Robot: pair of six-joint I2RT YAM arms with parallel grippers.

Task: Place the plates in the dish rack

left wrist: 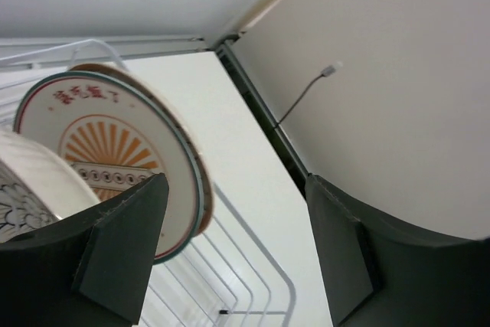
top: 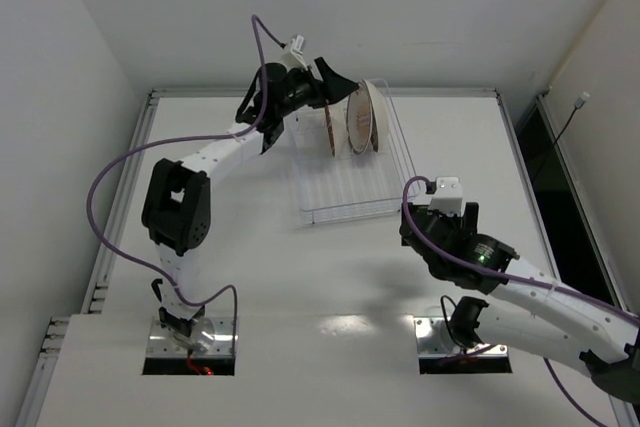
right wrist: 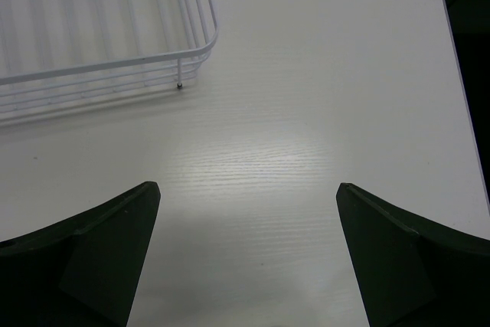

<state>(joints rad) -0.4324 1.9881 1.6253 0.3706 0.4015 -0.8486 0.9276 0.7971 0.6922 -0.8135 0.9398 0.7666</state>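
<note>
The white wire dish rack (top: 350, 187) lies at the far middle of the table. Three plates stand upright at its far end: a brown-rimmed one edge-on (top: 329, 132) and two close together to its right (top: 362, 117). The left wrist view shows the sunburst plate (left wrist: 107, 143) and, nearer, the edge of the white petal-patterned plate (left wrist: 31, 189), with rack wires (left wrist: 245, 266) below. My left gripper (top: 342, 87) (left wrist: 237, 227) is open and empty just above the plates, its left finger (left wrist: 122, 250) beside the sunburst plate. My right gripper (top: 418, 219) (right wrist: 245, 250) is open and empty over bare table near the rack's near right corner (right wrist: 191, 51).
White walls close in at the back and both sides. A dark gap (top: 545, 162) runs along the table's right edge, with a cable on the right wall (top: 570, 117). A raised rail (top: 125, 187) borders the table's left edge.
</note>
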